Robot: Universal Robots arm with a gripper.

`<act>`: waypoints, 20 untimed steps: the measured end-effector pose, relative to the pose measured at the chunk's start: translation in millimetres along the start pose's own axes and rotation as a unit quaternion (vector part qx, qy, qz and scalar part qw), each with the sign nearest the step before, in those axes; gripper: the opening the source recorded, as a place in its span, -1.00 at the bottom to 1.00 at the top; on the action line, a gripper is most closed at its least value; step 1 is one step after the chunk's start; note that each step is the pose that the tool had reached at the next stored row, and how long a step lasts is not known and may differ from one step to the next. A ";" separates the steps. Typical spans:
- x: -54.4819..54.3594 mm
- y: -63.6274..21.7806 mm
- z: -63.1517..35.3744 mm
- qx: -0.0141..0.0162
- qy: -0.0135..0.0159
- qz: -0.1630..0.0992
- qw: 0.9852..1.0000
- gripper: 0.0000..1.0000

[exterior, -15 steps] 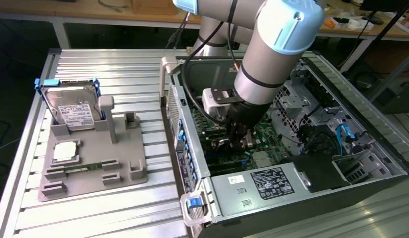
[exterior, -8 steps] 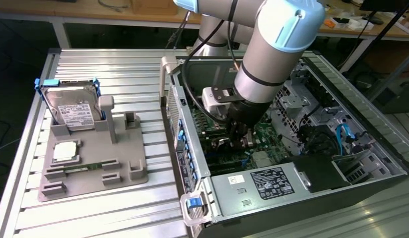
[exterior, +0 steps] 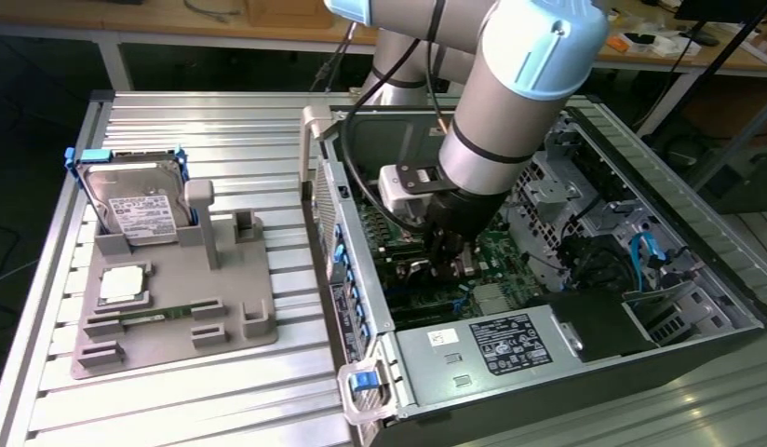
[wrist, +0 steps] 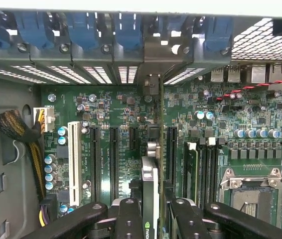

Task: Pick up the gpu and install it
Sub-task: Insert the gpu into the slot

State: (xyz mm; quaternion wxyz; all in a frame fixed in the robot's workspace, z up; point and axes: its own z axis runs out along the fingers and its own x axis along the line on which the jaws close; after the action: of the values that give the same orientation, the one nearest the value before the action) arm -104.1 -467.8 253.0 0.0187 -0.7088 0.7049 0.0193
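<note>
The black pincer [wrist: 156, 216] grips the thin black gpu card [wrist: 149, 186] edge-on, close over the green motherboard [wrist: 106, 112] (inside the open grey case [exterior: 338, 233]); any tilt could jam its edge against the board.

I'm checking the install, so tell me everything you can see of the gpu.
The gpu shows edge-on: a thin dark card with a silvery strip and a green logo, standing on edge over the motherboard slots. The gripper is shut on its near end; its far end reaches the case's rear wall.
</note>
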 end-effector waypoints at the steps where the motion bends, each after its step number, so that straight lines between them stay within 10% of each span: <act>1: 0.1 -0.1 2.6 0.000 0.000 0.000 1.000 -0.47; 20: 0.1 0.0 4.3 0.000 -0.001 0.000 1.000 -0.47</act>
State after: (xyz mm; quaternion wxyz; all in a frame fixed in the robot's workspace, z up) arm -104.1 -467.6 248.7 0.0195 -0.7088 0.7049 0.0196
